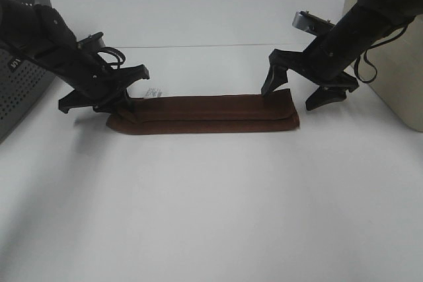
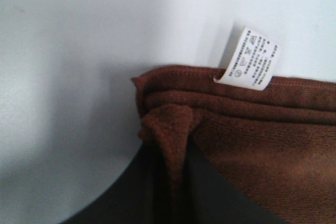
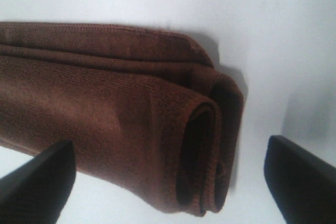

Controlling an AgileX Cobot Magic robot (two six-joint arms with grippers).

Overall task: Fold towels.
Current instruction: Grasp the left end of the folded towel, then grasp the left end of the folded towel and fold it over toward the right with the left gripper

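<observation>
The left end effector (image 1: pixel 124 109) pinches a ridge of the folded towel (image 1: pixel 211 114) between its fingers. The right end effector (image 1: pixel 291 97) stands wide, straddling the towel's other end on the desk (image 1: pixel 211 216).

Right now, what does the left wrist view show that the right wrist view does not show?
Only the left wrist view: the white tag at the hem of the towel, and the left pincer shut on a bunched corner of the cloth.
Only the right wrist view: the end fold, its layers curling round, and the right pincer open, one finger on each side of that end.
Both: the reddish-brown towel lying on the white table.
</observation>
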